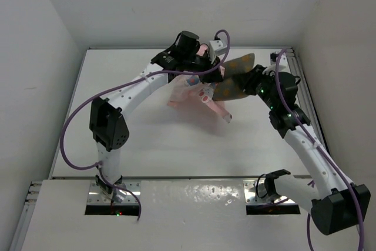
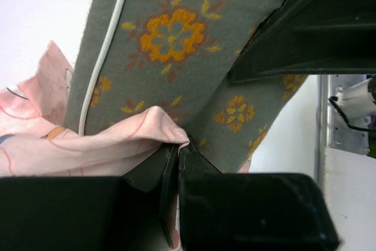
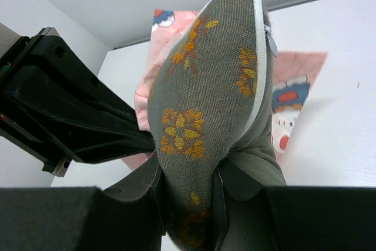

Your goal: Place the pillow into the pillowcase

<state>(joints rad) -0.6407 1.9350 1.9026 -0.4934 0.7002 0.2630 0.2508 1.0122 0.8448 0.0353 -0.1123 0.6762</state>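
The olive-brown pillow (image 1: 235, 78) with orange flower dots and a pale piped edge is held off the table at the back middle. My right gripper (image 1: 254, 84) is shut on its right end; in the right wrist view the pillow (image 3: 205, 92) bulges out between the fingers (image 3: 147, 189). The pink bunny-print pillowcase (image 1: 191, 91) hangs under my left gripper (image 1: 207, 67), which is shut on its edge. In the left wrist view the pink hem (image 2: 141, 130) is pinched between the closed jaws right against the pillow (image 2: 176, 39). The pillowcase (image 3: 291, 95) shows behind the pillow.
The white table (image 1: 141, 139) is walled on the left, back and right. A metal rail (image 1: 302, 86) runs along the right edge. Purple cables (image 1: 76, 116) loop off both arms. The left arm's black body (image 3: 64, 110) sits close to the pillow.
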